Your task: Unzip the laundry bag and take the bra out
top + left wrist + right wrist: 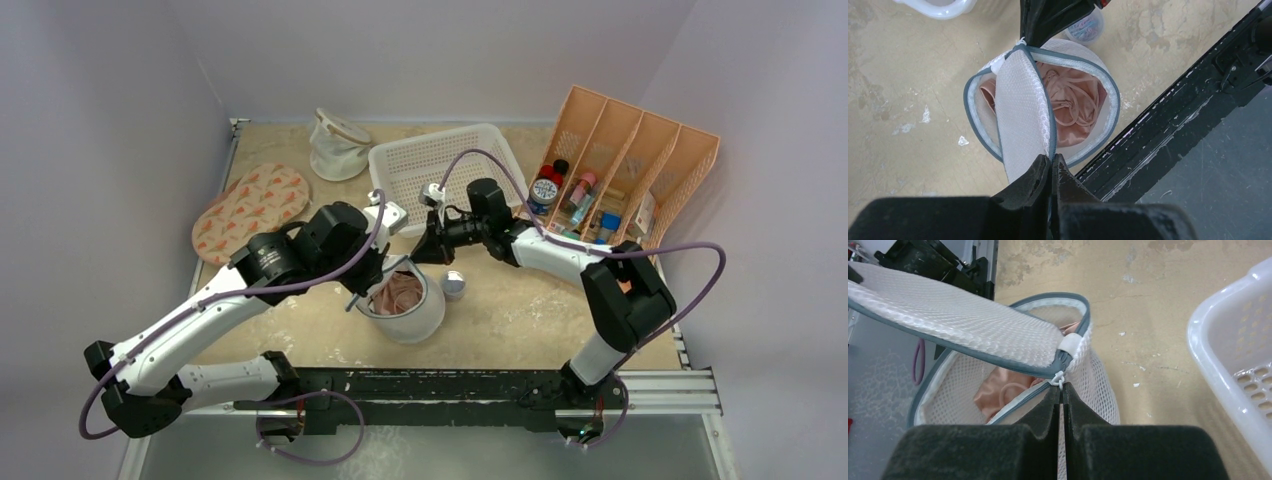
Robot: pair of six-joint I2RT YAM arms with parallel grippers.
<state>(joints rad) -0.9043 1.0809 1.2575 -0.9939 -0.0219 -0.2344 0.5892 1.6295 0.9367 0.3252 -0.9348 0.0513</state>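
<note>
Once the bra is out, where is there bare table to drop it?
Widest bare tabletop: right of the laundry bag, bordered by the small jar, the right arm and the near rail. A smaller patch sits left of the bag, between the left arm and the rail. Crowded at the bag's far rim: left gripper, right gripper, then the white basket.

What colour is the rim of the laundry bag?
Grey-blue, around the white mesh laundry bag; clearest in the left wrist view.
</note>
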